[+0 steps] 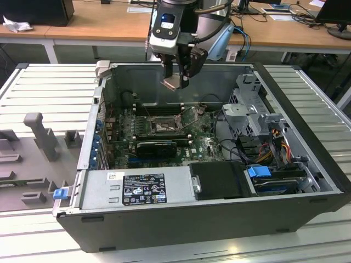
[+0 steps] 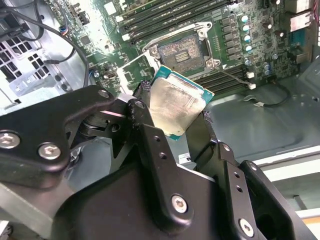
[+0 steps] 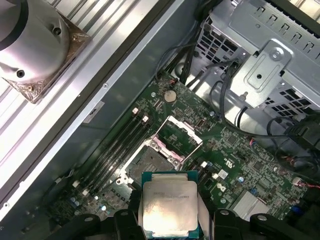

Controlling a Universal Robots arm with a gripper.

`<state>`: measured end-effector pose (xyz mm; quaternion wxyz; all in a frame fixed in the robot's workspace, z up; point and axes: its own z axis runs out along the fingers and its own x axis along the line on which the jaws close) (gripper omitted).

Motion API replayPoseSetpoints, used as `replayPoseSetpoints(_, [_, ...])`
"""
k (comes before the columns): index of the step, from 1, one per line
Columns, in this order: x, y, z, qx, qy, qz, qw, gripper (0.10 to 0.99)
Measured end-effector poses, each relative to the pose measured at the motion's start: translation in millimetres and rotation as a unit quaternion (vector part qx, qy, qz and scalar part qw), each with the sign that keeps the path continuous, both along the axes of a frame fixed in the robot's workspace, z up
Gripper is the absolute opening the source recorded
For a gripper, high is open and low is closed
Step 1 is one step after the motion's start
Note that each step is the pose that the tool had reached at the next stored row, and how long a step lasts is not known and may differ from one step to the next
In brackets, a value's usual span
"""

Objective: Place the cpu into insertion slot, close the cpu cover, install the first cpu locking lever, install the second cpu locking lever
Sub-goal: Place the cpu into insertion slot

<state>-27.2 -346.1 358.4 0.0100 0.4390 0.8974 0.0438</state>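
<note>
1. The gripper (image 1: 174, 82) is hanging over the open computer case (image 1: 307, 137), near its far wall in the exterior view and well above the motherboard (image 1: 126, 137).
2. Its fingers (image 2: 150, 130) are pinching the cpu (image 2: 177, 107) by two opposite edges. The second wrist view is showing the black pads pressing against the chip from either side.
3. The cpu (image 1: 171, 82) is sitting between the fingertips, clear of everything below it. In the exterior view it is tilting a little, with its pale metal top catching the light.
4. In the first wrist view the cpu (image 3: 169, 207) is showing its silver-grey top and a thin green border, with the gripper (image 3: 169, 216) framing it on both sides.
5. The slot (image 2: 186, 50) is lying bare on the board with its dark centre exposed, well apart from the chip. In the exterior view the slot (image 1: 163, 127) is sitting below the gripper and nearer the camera.
6. The cover (image 3: 177, 135) is standing swung up off the slot (image 3: 147, 167), hinged at one edge, with green board showing through its cut-out middle.
7. Long black memory slots (image 2: 165, 15) are running just beside the slot.
8. The case is resting on a ribbed metal table (image 1: 44, 93), with the grey power supply (image 1: 137, 189) sitting at its near edge.
</note>
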Motion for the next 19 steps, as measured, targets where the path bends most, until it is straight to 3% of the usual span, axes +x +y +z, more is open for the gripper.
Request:
replayPoseSetpoints(9, [0.0, 0.0, 0.0, 0.0, 0.0, -0.033, 0.9995, 0.525])
replayPoseSetpoints(16, [0.0, 0.0, -0.1, 0.0, 0.0, -0.065, 0.9979, 0.525])
replayPoseSetpoints(19, [0.0, 0.0, -0.1, 0.0, 0.0, -0.086, 0.9963, 0.525])
